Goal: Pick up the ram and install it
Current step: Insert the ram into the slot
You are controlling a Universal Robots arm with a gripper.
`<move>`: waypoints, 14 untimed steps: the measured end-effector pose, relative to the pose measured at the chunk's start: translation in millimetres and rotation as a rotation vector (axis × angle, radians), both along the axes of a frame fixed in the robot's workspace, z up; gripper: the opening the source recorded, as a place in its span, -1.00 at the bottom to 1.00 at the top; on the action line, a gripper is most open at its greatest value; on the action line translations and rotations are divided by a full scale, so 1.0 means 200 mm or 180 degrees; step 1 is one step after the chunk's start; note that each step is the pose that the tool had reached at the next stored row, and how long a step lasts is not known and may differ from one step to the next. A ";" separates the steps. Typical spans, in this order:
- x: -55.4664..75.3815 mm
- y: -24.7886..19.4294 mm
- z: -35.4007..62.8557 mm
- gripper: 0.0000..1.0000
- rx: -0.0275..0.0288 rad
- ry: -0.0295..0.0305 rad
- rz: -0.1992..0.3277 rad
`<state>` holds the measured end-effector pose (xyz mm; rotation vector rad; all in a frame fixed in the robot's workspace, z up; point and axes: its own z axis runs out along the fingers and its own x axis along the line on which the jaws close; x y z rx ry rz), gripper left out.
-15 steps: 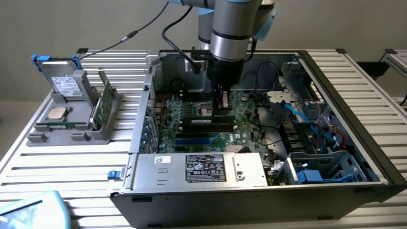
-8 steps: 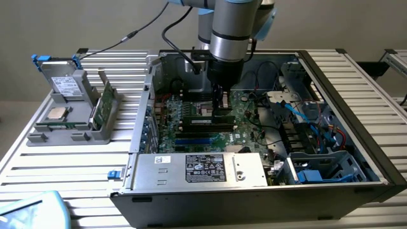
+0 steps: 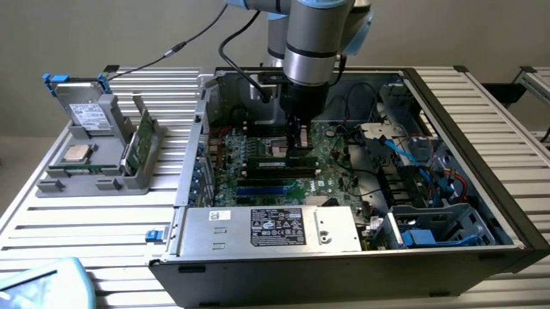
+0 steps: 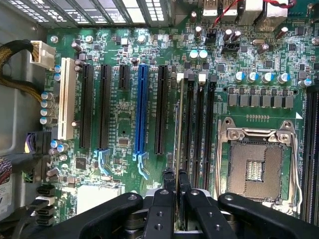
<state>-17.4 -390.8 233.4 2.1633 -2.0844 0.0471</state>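
Observation:
My gripper [image 4: 177,178] is shut on the ram [image 4: 178,124], which I see edge-on as a thin green strip running away from the fingers. The stick lies lengthwise along the black memory slots [image 4: 199,124], over the one farthest from the open CPU socket [image 4: 256,164]. Whether it sits in the slot or hovers just above it I cannot tell. In the exterior view the gripper [image 3: 298,147] hangs straight down inside the open computer case [image 3: 481,161], just over the middle of the green motherboard [image 3: 257,187].
A grey power supply [image 3: 266,228] lines the case's front wall, and blue cables [image 3: 413,161] and drive bays fill the exterior view's right. A grey holder [image 3: 94,154] outside the case on the exterior view's left carries a taller green card [image 3: 138,145]. Blue [image 4: 141,109] and white [image 4: 66,102] expansion slots run beside the memory slots.

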 end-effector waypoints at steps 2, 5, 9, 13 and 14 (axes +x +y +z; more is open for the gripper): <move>0.00 0.000 -0.005 -0.73 0.0005 0.0000 0.0000; 0.00 0.000 -0.013 -0.73 0.0006 0.0000 0.0000; 0.00 0.001 -0.024 -0.73 0.0006 0.0000 0.0000; 0.00 0.001 -0.032 -0.73 0.0006 0.0000 0.0000; 0.00 0.001 -0.034 -0.73 0.0006 0.0000 0.0000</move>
